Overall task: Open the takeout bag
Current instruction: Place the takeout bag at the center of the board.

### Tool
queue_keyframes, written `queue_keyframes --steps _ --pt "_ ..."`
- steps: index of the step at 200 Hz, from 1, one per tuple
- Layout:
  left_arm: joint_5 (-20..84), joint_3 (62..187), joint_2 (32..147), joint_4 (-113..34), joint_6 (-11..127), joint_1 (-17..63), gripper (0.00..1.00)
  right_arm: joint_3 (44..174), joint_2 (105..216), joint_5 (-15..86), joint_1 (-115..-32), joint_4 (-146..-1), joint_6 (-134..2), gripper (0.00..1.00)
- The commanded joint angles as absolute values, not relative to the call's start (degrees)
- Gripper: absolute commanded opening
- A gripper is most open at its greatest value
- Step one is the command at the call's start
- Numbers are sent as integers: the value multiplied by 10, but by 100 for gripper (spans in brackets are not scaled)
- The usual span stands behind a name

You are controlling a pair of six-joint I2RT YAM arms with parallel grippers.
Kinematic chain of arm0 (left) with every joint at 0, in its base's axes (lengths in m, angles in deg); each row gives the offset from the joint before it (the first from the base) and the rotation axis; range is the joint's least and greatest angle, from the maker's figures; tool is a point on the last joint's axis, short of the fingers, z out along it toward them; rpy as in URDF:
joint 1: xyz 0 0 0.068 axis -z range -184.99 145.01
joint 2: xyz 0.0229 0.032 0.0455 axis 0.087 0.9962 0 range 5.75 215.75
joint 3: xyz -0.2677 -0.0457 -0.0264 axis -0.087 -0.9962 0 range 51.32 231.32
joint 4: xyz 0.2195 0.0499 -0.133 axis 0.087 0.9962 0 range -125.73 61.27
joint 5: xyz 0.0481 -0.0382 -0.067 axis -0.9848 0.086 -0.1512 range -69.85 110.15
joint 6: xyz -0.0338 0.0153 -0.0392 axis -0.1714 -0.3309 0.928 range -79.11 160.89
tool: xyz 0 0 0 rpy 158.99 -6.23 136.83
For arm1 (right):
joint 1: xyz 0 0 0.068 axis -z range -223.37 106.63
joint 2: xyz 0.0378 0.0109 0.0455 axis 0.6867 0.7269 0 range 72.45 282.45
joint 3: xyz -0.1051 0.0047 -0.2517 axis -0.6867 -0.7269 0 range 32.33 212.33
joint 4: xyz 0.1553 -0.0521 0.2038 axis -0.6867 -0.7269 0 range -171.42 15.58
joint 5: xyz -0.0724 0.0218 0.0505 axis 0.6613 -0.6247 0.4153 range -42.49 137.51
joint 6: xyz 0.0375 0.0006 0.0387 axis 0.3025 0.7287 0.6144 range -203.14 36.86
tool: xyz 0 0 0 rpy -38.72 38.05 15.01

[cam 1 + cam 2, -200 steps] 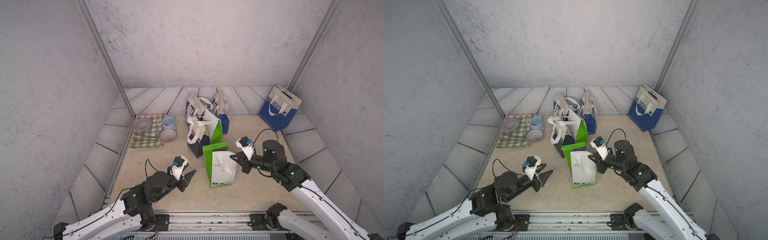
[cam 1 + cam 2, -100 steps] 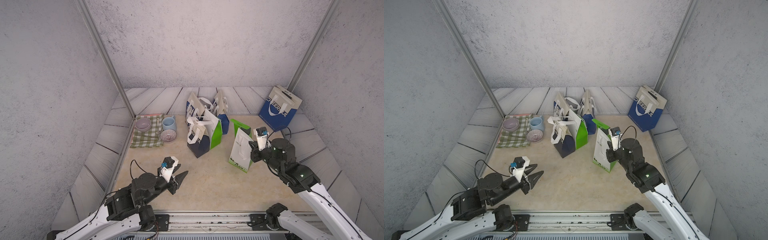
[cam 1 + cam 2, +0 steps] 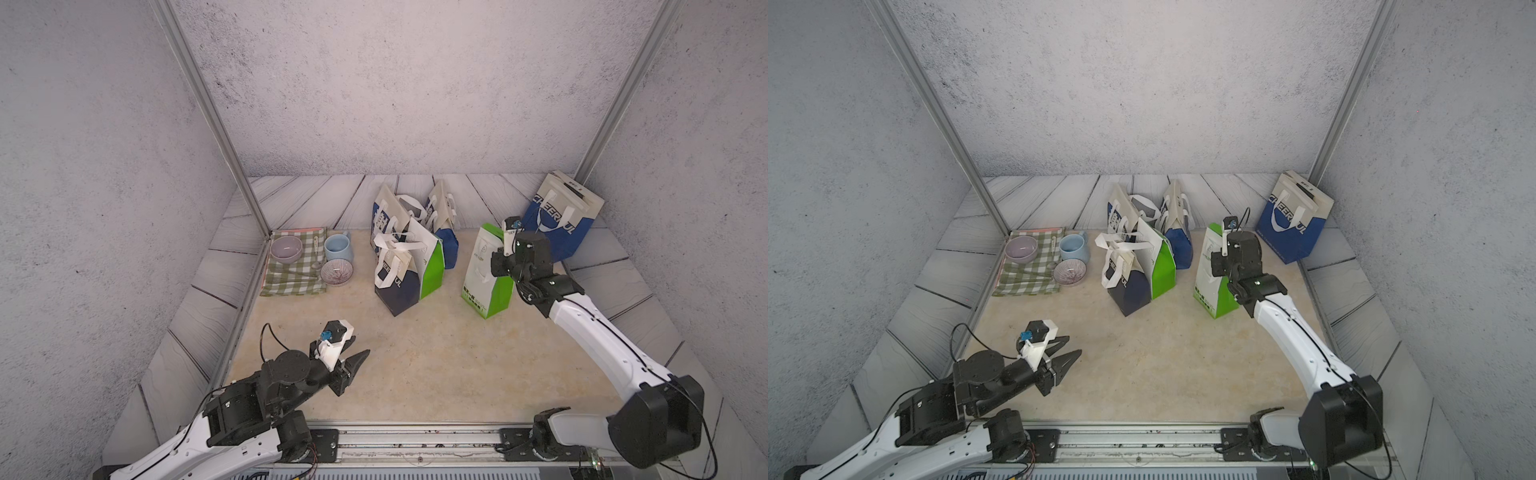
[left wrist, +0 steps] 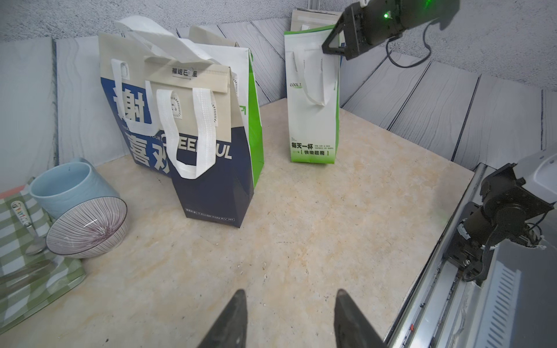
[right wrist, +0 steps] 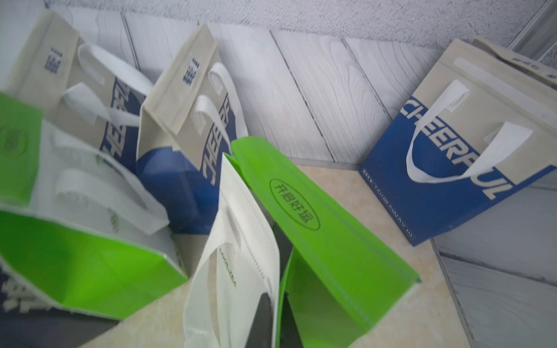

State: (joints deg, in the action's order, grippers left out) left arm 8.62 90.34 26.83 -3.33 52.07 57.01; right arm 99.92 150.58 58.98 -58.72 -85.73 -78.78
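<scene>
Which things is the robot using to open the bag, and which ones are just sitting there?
For the job:
- white-and-green bag, pinched near its top by the right gripper
- left gripper, open, holding nothing

Just lying about:
- cluster of bags in the middle
- blue corner bag
- checked cloth
- pink bowl
- striped bowl
- blue mug
- spoon

Both top views: bright, even, diffuse light from overhead. Shadows faint, soft-edged, at bases of bags [image 3: 399,291] near 12 o'clock of table [image 3: 415,374]. Focus sharp throughout. Wide-angle bend: posts [image 3: 210,116] at 10 and 2 o'clock lean outward. Left wrist view: crisp, small glint inside bowl [image 4: 87,232], green LED flare on right arm [image 4: 385,14]. Right wrist view: soft all over; green bag [image 5: 316,235] fuzzy, print legible, its nearest part smeared, out of focus.
</scene>
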Motion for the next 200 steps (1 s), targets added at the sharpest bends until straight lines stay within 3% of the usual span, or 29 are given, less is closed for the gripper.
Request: queue_keyframes --steps 1,90,137,176,200 --pt "72 899 248 2 524 567 48 1069 1551 594 -565 -766 -798 0" --pt "77 891 227 6 524 569 48 1346 1832 594 -500 -739 -813 0" --pt "76 892 239 8 521 568 48 1465 1928 645 -473 -751 -815 0" --pt "80 892 245 8 520 568 48 1572 2001 632 -460 -787 -812 0" --pt "84 892 249 7 519 568 48 1574 2019 617 -461 -788 -803 0"
